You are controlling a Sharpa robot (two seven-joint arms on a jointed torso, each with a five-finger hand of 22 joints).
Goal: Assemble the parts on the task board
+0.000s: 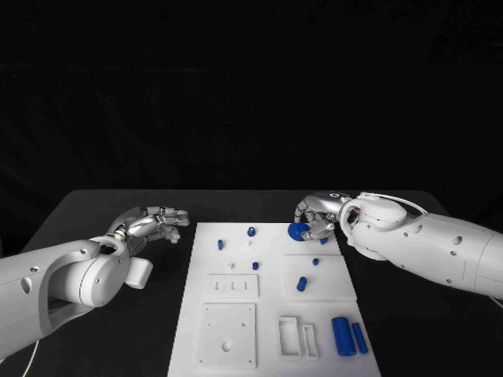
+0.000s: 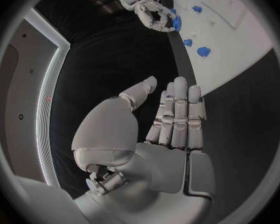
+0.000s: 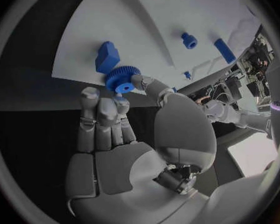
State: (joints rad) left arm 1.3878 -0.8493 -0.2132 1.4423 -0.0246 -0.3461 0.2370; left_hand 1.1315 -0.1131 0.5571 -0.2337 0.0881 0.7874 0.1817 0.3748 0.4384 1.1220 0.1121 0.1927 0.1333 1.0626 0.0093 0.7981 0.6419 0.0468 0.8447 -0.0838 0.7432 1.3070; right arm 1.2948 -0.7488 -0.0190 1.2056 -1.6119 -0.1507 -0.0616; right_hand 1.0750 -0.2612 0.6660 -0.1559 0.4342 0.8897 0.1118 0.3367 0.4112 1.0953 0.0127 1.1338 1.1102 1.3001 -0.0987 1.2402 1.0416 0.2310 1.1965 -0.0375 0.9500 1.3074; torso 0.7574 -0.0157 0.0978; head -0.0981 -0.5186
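Observation:
The white task board (image 1: 235,259) lies in the middle of the table. My right hand (image 1: 322,212) hovers over the board's far right corner and pinches a blue gear (image 1: 298,231) between thumb and fingers. The right wrist view shows that hand (image 3: 124,134) with the gear (image 3: 120,80) just off the board (image 3: 146,20), beside a blue block (image 3: 106,56). My left hand (image 1: 153,222) hangs left of the board's far corner with nothing in it. In the left wrist view its fingers (image 2: 177,112) are stretched out straight, and the right hand (image 2: 146,7) holds the gear (image 2: 176,24) beyond them.
Loose blue parts lie on the board: small pegs (image 1: 251,232) (image 1: 220,244) (image 1: 302,283) and two long cylinders (image 1: 343,336) at the near right. White recessed plates (image 1: 233,285) sit on its near half. Black table flanks both sides.

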